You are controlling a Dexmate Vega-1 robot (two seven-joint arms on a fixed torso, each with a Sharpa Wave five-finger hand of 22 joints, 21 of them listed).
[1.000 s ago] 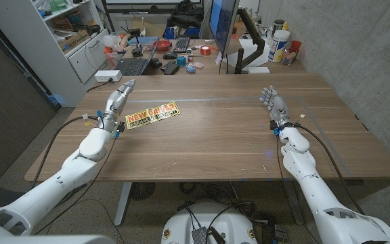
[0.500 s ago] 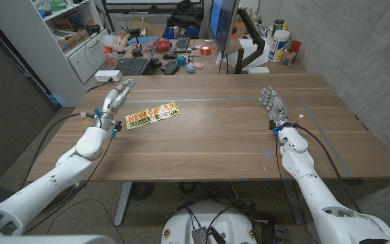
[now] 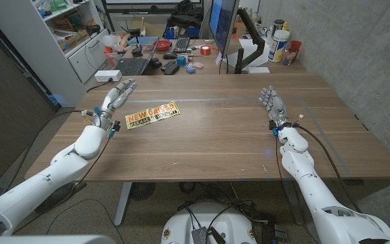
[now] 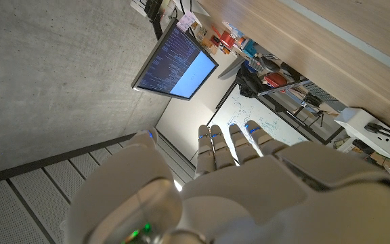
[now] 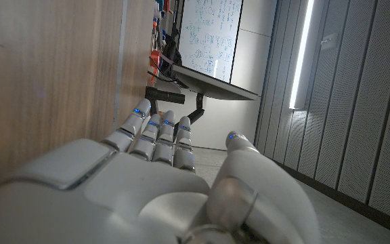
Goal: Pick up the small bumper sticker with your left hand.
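A yellow bumper sticker (image 3: 152, 114) lies flat on the wooden table (image 3: 215, 135), left of centre. The left hand (image 3: 114, 102) hovers just left of it, fingers spread, holding nothing. The right hand (image 3: 275, 106) waits far right, fingers straight and together

Matt wooden table (image 3: 215, 135), glossy sticker (image 3: 152, 114)

A wooden table (image 3: 222, 135) is spanning the middle of the head view. Beyond its far edge a monitor (image 3: 223, 24) is standing on a black arm, with an open laptop (image 3: 135, 64) and a white power strip (image 3: 107, 75) sitting to its left. A white bottle (image 3: 281, 45) and a red cup (image 3: 294, 47) are standing near the concrete wall. White shelving (image 3: 73, 34) is rising at the far left, and a black backpack (image 3: 188, 13) is lying further back.
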